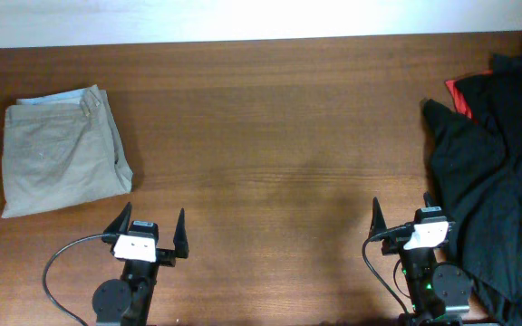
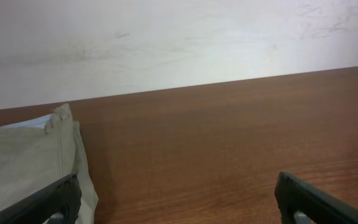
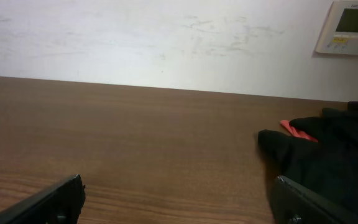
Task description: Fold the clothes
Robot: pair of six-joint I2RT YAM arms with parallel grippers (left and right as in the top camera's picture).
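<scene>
Overhead, we see folded khaki trousers (image 1: 62,149) lying ahead and to the left of the left pincer (image 1: 150,223), apart from it. That pincer sits at the near edge of the brown wooden table (image 1: 270,118), fingers spread wide, holding nothing. The right pincer (image 1: 402,217) is likewise spread and empty. Just beside it, to its right and ahead, lies a crumpled pile of black clothes (image 1: 492,172), with a red scrap (image 1: 460,98) showing at its far edge.

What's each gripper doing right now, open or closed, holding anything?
Left gripper: open, holding nothing.
Right gripper: open, holding nothing.
</scene>
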